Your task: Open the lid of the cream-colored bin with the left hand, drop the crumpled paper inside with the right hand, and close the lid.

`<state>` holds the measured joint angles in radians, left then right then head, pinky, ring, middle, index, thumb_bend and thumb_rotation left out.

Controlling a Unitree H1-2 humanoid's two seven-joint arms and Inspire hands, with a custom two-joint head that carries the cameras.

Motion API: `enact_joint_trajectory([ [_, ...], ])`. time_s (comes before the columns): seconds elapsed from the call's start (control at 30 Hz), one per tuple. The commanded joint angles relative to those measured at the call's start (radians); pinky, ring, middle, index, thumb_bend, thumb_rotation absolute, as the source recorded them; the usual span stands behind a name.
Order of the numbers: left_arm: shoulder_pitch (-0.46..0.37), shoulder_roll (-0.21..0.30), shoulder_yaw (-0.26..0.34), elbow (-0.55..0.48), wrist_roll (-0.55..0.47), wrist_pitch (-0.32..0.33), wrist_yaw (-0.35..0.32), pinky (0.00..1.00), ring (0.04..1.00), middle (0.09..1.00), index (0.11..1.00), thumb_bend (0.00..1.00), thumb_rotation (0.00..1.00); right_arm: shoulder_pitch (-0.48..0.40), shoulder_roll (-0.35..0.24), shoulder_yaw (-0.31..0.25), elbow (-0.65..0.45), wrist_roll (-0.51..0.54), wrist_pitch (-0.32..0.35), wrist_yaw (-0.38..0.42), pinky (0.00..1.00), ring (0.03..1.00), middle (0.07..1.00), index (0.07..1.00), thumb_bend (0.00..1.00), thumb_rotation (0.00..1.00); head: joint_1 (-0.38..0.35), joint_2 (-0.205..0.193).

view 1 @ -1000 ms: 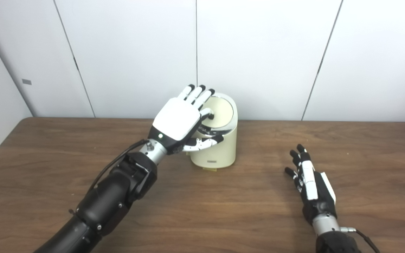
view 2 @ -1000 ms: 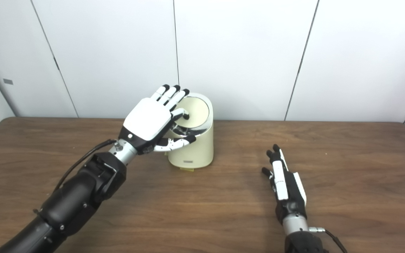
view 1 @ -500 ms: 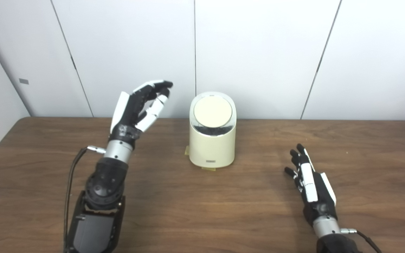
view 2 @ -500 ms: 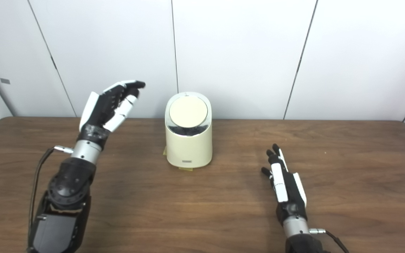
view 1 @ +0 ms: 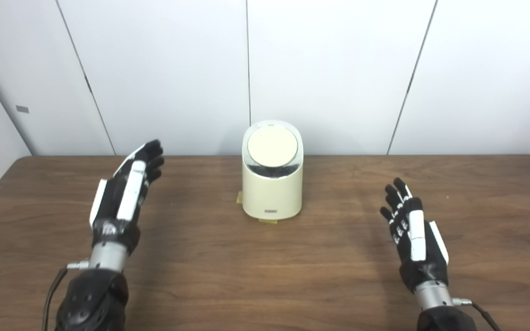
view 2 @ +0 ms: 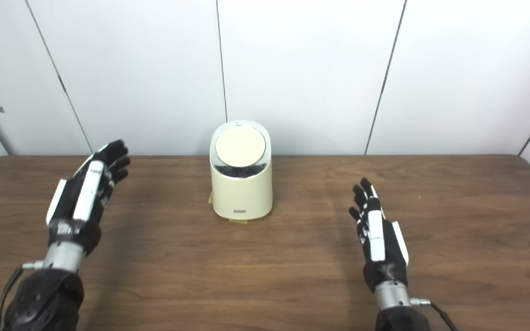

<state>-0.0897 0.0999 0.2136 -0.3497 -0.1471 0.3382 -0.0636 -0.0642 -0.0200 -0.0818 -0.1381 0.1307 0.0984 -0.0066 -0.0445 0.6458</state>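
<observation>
You see a wood-grain counter (view 1: 265, 276) with a smooth, rounded cream-colored bin (view 1: 272, 193) at its middle back, its round lid (view 1: 272, 146) shut (glossy dark rim beneath). Your left hand (view 1: 124, 193) and right hand (view 1: 412, 234) stand edge-up, well apart from it, fingers (view 2: 366, 197) released, holding nothing.
</observation>
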Motion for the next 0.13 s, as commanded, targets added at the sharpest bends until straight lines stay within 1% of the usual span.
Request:
enact_joint_trajectory([
  [0.0,0.001,0.019,-0.008,-0.041,-0.015,-0.031,-0.015,0.94,0.930,0.932,0.945,0.40,0.88,-0.017,-0.014,-0.010,-0.045,0.024,-0.005,0.016,1.00,1.000,0.982,0.992,0.62,1.00,-0.001,0.001],
  [0.1,0.049,0.008,-0.017,-0.035,-0.003,-0.058,-0.005,0.97,0.953,0.952,0.958,0.42,0.91,-0.012,-0.022,-0.003,-0.066,0.009,0.009,0.012,1.00,0.998,0.976,0.972,0.62,1.00,-0.002,0.008],
])
